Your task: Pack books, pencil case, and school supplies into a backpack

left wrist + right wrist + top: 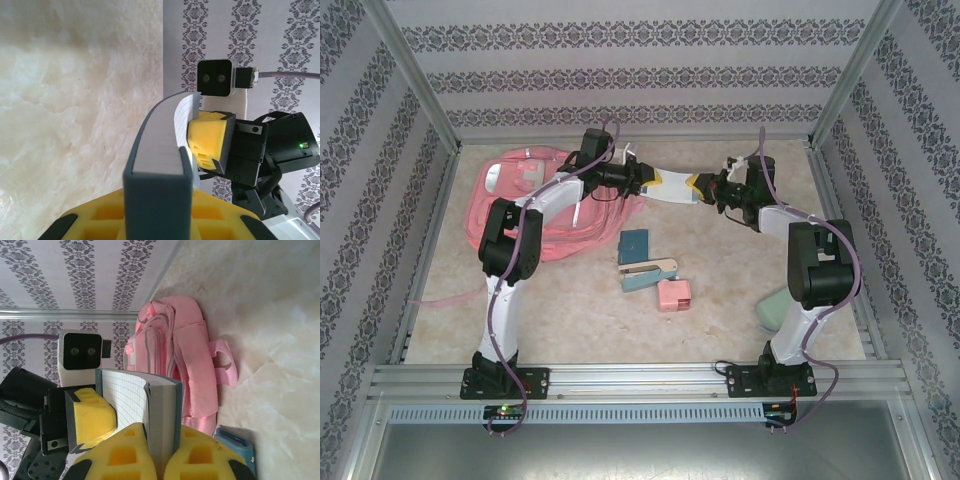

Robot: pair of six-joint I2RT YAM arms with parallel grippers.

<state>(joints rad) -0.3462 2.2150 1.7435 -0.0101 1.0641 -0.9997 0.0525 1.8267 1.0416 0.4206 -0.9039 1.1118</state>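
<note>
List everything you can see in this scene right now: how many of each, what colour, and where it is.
backpack: one, pink, far left of the table
book: one, grey cover, lined pages, held between both grippers, right of the backpack
pouch: one, teal, square, middle of the table
stapler: one, teal and beige, just in front of the pouch
block: one, pink, right of the stapler
pencil case: one, mint green, near right, partly hidden
left gripper: shut on the book
right gripper: shut on the book

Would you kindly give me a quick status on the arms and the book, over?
Left gripper and right gripper shut on one book, held between them. Backpack lying left of it. Left arm reaching over backpack to book.
</note>
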